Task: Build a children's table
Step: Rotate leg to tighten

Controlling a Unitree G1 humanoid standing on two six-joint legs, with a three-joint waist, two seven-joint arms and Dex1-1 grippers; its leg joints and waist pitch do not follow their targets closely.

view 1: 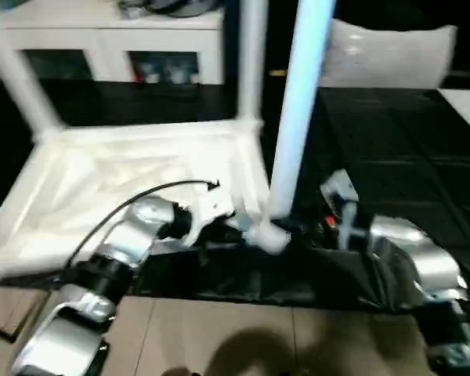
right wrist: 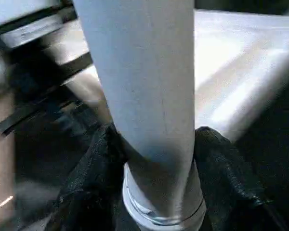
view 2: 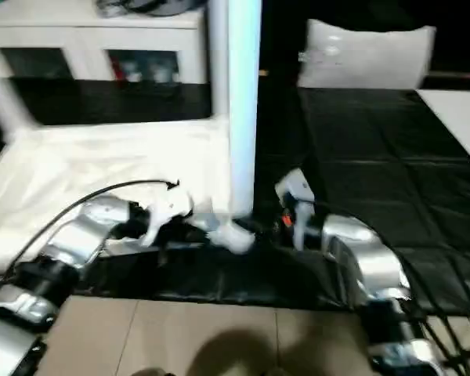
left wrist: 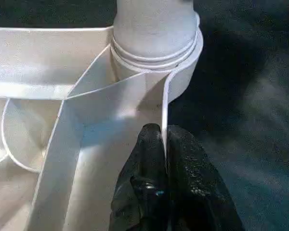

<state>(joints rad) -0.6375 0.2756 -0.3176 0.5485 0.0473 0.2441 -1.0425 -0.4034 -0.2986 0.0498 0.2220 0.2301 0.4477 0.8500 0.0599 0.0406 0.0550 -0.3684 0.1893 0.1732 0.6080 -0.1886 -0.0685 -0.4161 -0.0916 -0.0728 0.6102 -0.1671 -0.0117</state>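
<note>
With the left gripper (left wrist: 164, 144) pinched on the table (view 1: 102, 172) rim and the right gripper (right wrist: 154, 144) clamped round the leg (view 1: 298, 117), twisting should stay upright — no leaning — to seat it in the socket (left wrist: 183, 72).

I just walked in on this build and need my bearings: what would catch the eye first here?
The tall white leg standing upright in the near corner socket of the upside-down table top, with the right gripper closed around its base. Beside it, the left gripper pinches the top's thin rim wall, and two more legs rise from the far corners.
</note>
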